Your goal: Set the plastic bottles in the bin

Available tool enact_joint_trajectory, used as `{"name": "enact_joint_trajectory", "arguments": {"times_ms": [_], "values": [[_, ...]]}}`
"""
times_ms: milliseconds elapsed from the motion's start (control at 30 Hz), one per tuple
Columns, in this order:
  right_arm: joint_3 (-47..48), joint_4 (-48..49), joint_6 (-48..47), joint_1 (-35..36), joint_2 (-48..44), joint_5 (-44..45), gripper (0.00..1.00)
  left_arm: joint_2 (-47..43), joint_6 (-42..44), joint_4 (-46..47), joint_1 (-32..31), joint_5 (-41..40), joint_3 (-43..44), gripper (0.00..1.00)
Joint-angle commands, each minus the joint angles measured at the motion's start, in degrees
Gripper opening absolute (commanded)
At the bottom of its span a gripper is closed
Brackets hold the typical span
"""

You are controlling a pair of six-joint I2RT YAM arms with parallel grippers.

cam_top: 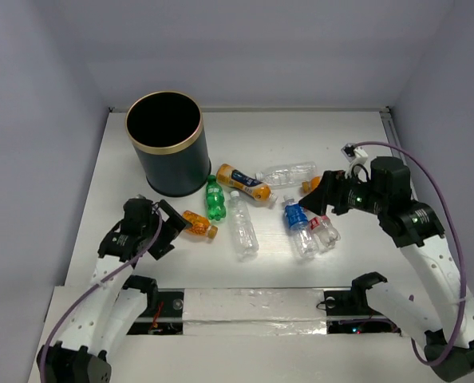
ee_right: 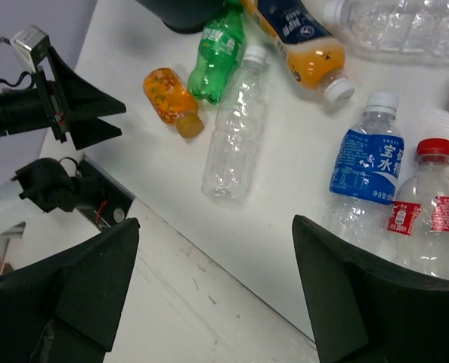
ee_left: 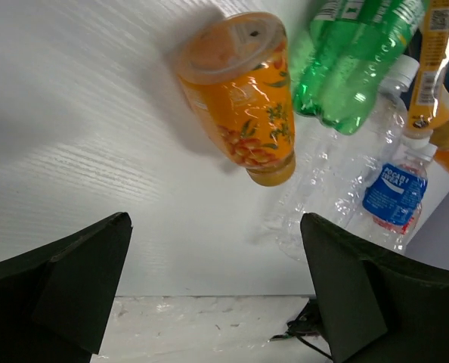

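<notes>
Two dark claws are both spread wide, with nothing between their fingers. The left gripper (cam_top: 169, 229) (ee_left: 215, 223) faces a small orange-filled plastic bottle (cam_top: 199, 224) (ee_left: 243, 113) (ee_right: 168, 98) that lies on its side just ahead of it on the white table (cam_top: 301, 136). The right gripper (cam_top: 323, 195) (ee_right: 215, 227) hovers near a clear plastic bottle with a blue label (cam_top: 298, 227) (ee_right: 364, 170) and a clear plastic bottle with a red label and red cap (cam_top: 325, 227) (ee_right: 436, 212), which lie side by side. Past the small orange one lie a green plastic bottle (cam_top: 214, 199) (ee_left: 353, 60) (ee_right: 218, 53) and a plain clear plastic bottle with a white cap (cam_top: 242, 225) (ee_right: 236, 136), close together. Farther back is an orange-filled bottle with a dark blue label (cam_top: 243, 183) (ee_right: 296, 34). All of them lie outside the tall dark cylindrical bin with a gold rim (cam_top: 173, 171), which stands upright at the far left, near the green bottle.
</notes>
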Motion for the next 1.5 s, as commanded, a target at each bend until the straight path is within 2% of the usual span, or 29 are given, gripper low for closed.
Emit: {"name": "enact_joint_trajectory", "arguments": {"times_ms": [0,233,667,867,967,1000,1033,1133,1300,1467], "values": [[-1.22,2.6,-0.91,1.58,0.81,1.86,0.88,2.0,-2.79,6.04,-0.88,-2.81,-1.75,0.94],[-3.69,5.06,0.5,7.11,2.83,4.32,0.9,11.84,-4.99,14.39,-3.34,-4.73,-4.39,0.99],[-5.36,10.6,3.74,15.99,8.72,7.75,0.92,24.42,-6.22,26.0,-5.01,-8.78,-3.78,0.96],[-7.03,16.22,5.77,17.93,13.89,9.59,0.93,26.09,-7.1,27.93,-5.54,-10.98,-4.92,0.82],[-6.25,19.56,5.95,18.63,17.93,10.47,0.95,27.15,-7.28,28.2,-5.54,-12.02,-4.75,0.7],[-5.98,20.26,5.95,19.15,20.91,11.08,0.95,27.32,-7.19,28.2,-5.54,-12.73,-4.66,0.61],[-5.63,21.57,5.95,19.16,22.59,11.87,0.96,27.15,-7.1,28.02,-5.54,-12.74,-4.48,0.56],[-3.35,23.25,5.6,19.16,28.47,13.8,0.97,24.18,-6.66,26.18,-5.54,-12.91,-3.78,0.42],[1.83,24.48,5.59,19.86,36.48,14.95,0.98,17.32,-4.47,17.86,-6.15,-12.83,0.96,0.38],[3.69,26.59,7.52,21.7,42.63,14.61,0.98,11.42,-2.27,8.79,-10.63,-12.39,11.85,0.36]]}}
